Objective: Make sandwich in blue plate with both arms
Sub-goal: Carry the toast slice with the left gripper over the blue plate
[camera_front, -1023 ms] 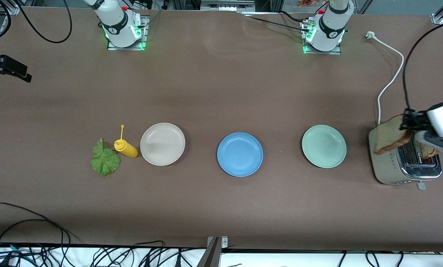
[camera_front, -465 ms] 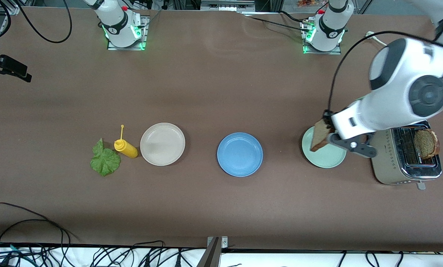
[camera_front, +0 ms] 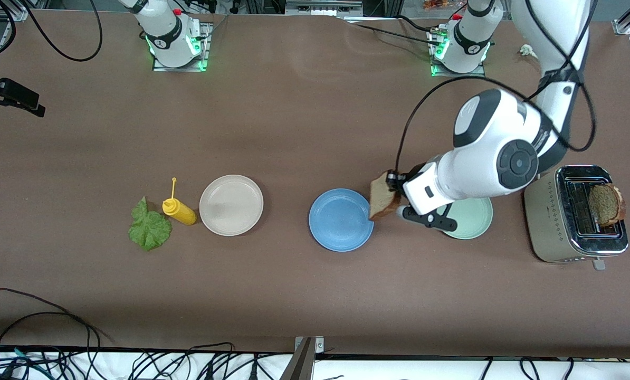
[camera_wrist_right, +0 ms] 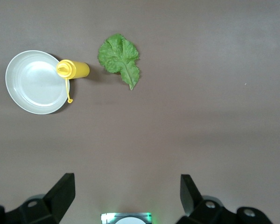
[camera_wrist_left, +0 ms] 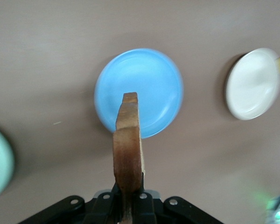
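My left gripper (camera_front: pixel 393 196) is shut on a slice of brown bread (camera_front: pixel 382 198) held on edge, over the blue plate's (camera_front: pixel 341 219) rim toward the left arm's end. In the left wrist view the bread (camera_wrist_left: pixel 127 140) sticks out from the gripper (camera_wrist_left: pixel 128 198) toward the blue plate (camera_wrist_left: pixel 147 81). A second slice (camera_front: pixel 605 204) stands in the toaster (camera_front: pixel 550 221). The green lettuce leaf (camera_front: pixel 149 228) lies on the table toward the right arm's end. My right gripper (camera_wrist_right: pixel 126 184) is open and empty, high over a bare part of the table; that arm waits.
A mint-green plate (camera_front: pixel 473 217) lies partly under the left arm, between the blue plate and the toaster. A beige-white plate (camera_front: pixel 231 205) and a yellow squeeze bottle (camera_front: pixel 179 210) standing upright are between the blue plate and the lettuce.
My left arm has carried the bread slice from above the toaster, past the mint-green plate, to the blue plate's rim. The right arm has not moved.
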